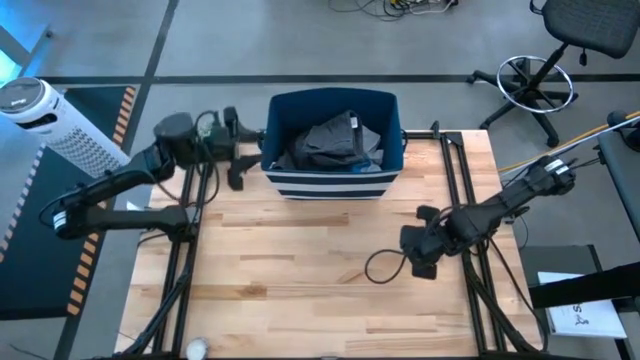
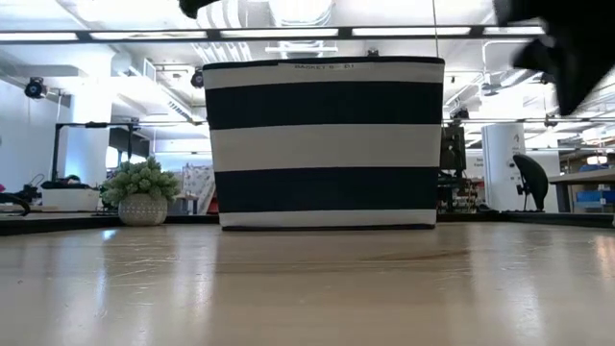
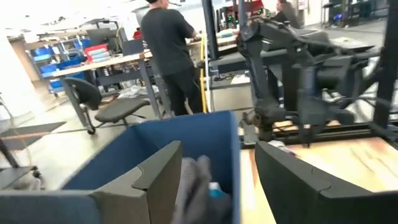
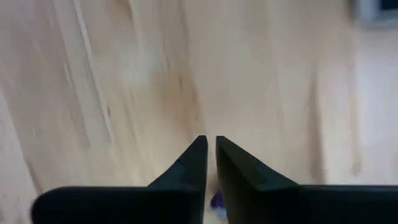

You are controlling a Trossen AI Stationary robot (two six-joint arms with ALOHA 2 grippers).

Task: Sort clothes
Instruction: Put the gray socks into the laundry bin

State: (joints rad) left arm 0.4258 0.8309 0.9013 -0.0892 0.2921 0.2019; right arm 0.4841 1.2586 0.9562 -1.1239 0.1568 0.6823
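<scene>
The left gripper (image 1: 236,150) hangs spread and empty just beside the striped bin's (image 1: 330,184) left wall; swinging inward could knock it. Inside lies the dark grey garment (image 1: 335,140). The right gripper (image 1: 425,248), fingers nearly together, possibly pinching something small and purple, hovers over open tabletop (image 1: 300,270), well clear of edges.

Small print on the striped bin's (image 2: 327,144) top band is unreadable.
</scene>
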